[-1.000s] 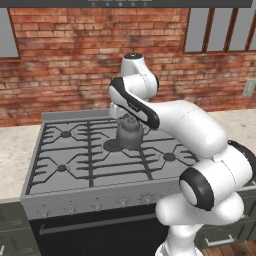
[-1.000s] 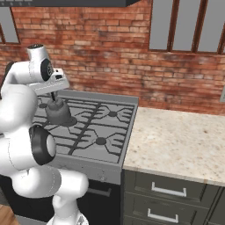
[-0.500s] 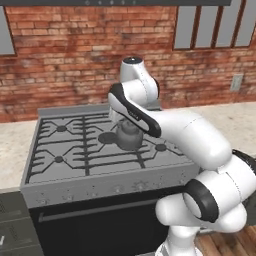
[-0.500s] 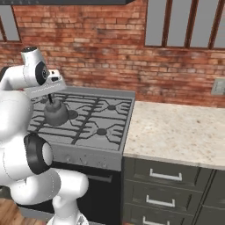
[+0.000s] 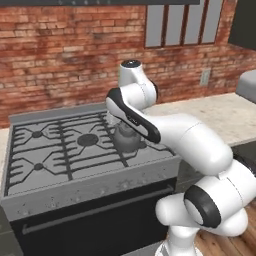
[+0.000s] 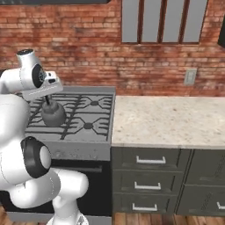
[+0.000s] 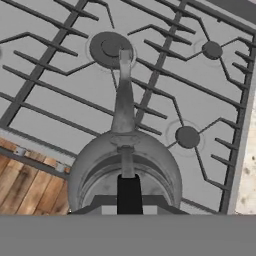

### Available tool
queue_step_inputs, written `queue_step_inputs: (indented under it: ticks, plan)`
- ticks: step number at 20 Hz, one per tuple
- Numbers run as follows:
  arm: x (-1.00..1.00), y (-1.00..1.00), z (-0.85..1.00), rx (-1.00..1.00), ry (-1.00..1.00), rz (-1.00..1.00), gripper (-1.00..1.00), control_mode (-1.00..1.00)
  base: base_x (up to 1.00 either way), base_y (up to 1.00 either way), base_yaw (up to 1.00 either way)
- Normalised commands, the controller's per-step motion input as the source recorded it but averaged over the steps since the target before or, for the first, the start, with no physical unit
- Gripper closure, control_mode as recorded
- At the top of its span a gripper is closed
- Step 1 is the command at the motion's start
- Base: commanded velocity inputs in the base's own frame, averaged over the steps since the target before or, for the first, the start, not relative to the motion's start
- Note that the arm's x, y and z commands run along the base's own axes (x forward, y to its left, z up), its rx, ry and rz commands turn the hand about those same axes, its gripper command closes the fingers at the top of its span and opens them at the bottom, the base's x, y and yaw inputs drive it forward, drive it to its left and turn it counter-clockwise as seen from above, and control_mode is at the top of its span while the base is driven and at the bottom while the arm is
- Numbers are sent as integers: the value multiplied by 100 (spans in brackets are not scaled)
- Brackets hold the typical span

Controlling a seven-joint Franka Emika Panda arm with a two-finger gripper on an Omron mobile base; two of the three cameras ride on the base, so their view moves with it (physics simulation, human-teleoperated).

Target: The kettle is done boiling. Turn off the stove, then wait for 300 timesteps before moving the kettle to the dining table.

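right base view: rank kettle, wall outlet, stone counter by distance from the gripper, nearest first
1. kettle: hangs directly under the gripper, held by its handle, over the stove.
2. stone counter: right of the stove.
3. wall outlet: on the brick wall, far right, behind the counter.

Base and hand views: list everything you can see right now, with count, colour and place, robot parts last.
kettle: one, dull grey, held just above the stove grates, handle in the gripper
stove: one, grey steel with black grates, against the brick wall
counter: one, beige speckled top, right of the stove
drawers: several, dark grey with silver handles, under the counter
wall outlet: one, pale, on the brick wall
floor: wood, in front of the stove
gripper: one, dark fingers, shut on the kettle handle
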Motion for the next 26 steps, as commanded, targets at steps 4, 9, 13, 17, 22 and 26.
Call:
queue_step_inputs:
  ticks: [4, 9, 13, 17, 22, 26]
  plan:
    - [0, 0, 0, 0, 0, 0, 100, 100, -12, 4, -38]
    - [0, 0, 0, 0, 0, 0, 100, 100, -8, 15, -46]
    - [0, 0, 0, 0, 0, 0, 100, 100, 0, 32, -53]
    - [0, 0, 0, 0, 0, 0, 100, 100, 0, 33, -55]
    - [0, 0, 0, 0, 0, 0, 100, 100, 0, 35, -56]
    - [0, 0, 0, 0, 0, 0, 100, 100, 0, 35, -57]
